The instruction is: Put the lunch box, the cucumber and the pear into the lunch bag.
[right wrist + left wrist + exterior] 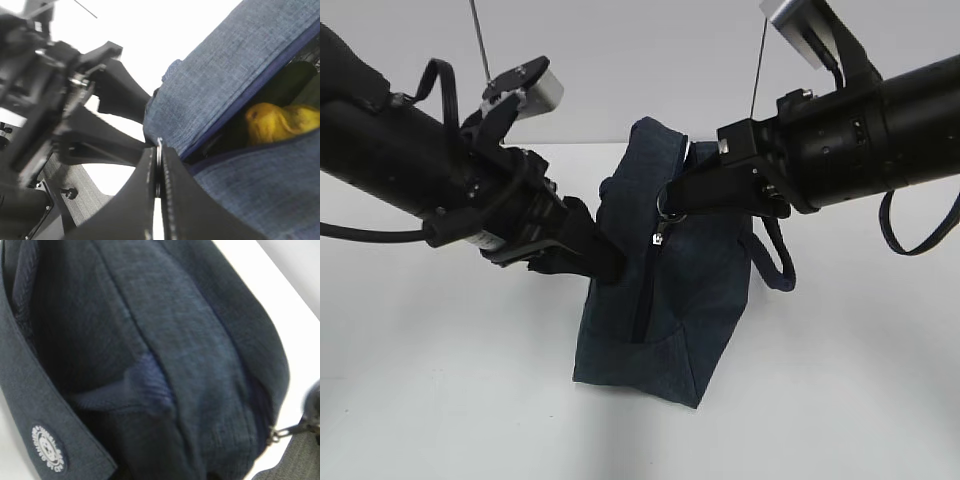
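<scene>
Inside lunch bag (705, 270), pear (272, 122) shows through gap.

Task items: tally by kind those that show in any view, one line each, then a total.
Lunch bag: 1
Pear, inside the bag's opening in the right wrist view: 1
Cucumber: 0 that can be told; a dark shape lies behind the pear, unclear what
Lunch box: 0 in sight
Total: 2

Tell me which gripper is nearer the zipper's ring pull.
Right. The right gripper is shut on the ring pull; the left gripper is closing on the lunch bag fabric lower down.
</scene>
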